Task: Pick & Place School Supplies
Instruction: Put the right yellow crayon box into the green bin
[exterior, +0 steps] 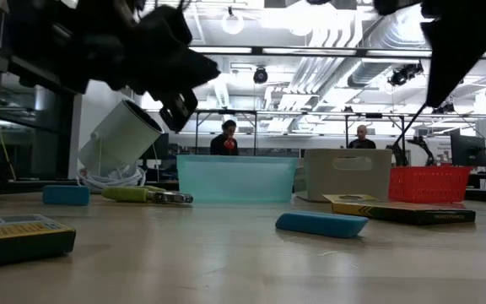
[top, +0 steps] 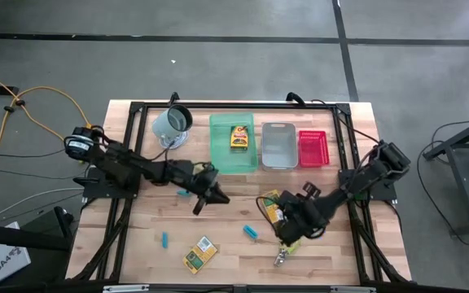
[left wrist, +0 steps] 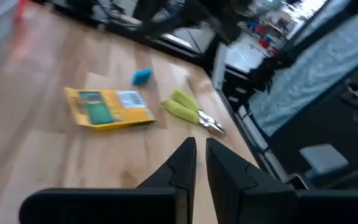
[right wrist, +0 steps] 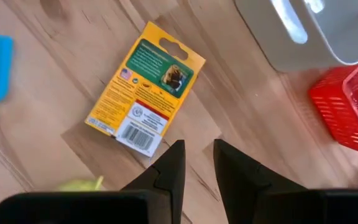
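My right gripper [top: 282,238] hangs above the table's near-right part, fingers close together with a thin gap and nothing between them. The box [right wrist: 145,94] I judge I will take next lies just ahead of my fingertips [right wrist: 173,163] in the right wrist view. From above, that box [top: 269,207] sits at about 11 o'clock from the gripper, close by and partly under my arm. Its long axis runs diagonally to my fingers, so I judge the wrist needs a turn before closing across its narrow width. My right arm is plainly the nearer one.

My left gripper [top: 202,198] hovers left of centre, fingers nearly touching, holding nothing.

Around the box: pliers [top: 282,254] at 6 o'clock from my right gripper, a blue piece [top: 252,232] at 9 o'clock, and a second box [top: 199,255] farther at 8 o'clock. Another blue piece [top: 165,239] lies beyond that.

A third box [top: 238,136] already rests in the green tray [top: 220,155] at 12 o'clock across the table, beside the grey tray [top: 278,163] and the red tray [top: 312,160]. The mug [top: 172,123] lies tipped at the far left.

Nothing blocks the way to the trays; the nearby pliers could be nudged, I judge.
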{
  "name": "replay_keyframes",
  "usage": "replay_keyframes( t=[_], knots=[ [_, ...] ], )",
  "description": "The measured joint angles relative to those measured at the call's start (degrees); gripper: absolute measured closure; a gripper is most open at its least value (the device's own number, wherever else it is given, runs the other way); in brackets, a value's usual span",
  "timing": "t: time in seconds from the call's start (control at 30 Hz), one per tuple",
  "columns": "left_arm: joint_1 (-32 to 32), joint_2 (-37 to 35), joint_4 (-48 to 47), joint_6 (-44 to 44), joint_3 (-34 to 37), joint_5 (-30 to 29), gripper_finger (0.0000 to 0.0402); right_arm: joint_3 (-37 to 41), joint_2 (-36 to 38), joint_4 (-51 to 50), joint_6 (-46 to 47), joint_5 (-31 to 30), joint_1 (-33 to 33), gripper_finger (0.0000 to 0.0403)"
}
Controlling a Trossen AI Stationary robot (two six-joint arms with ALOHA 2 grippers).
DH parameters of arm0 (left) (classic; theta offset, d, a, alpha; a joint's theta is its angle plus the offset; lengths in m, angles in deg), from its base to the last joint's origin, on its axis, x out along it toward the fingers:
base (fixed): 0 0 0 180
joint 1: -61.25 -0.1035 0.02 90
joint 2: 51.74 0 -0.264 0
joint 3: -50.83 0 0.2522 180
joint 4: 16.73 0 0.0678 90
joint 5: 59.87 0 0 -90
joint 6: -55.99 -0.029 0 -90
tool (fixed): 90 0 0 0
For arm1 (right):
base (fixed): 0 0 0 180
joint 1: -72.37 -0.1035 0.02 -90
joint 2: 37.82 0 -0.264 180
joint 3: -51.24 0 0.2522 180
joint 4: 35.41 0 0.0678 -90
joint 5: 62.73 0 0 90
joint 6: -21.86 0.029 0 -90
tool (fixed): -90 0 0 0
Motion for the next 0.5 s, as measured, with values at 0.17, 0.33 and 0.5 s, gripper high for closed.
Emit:
replay_keyframes(
  t=[0.17,0.33,0.5],
  knots=[
    [-1.4,0.1,0.0,0.8,0.0,0.9,0.0366,1.2,0.0,-1.5,5.1,-0.4,-1.0,0.0329],
    [-1.4,0.2,0.0,0.8,0.0,0.9,0.0366,6.8,0.0,3.6,6.5,2.4,-0.7,0.0332],
    [-1.4,0.2,0.0,0.7,0.0,0.9,0.0366,11.4,0.0,14.2,6.2,2.4,-0.4,0.0332]
  ],
)
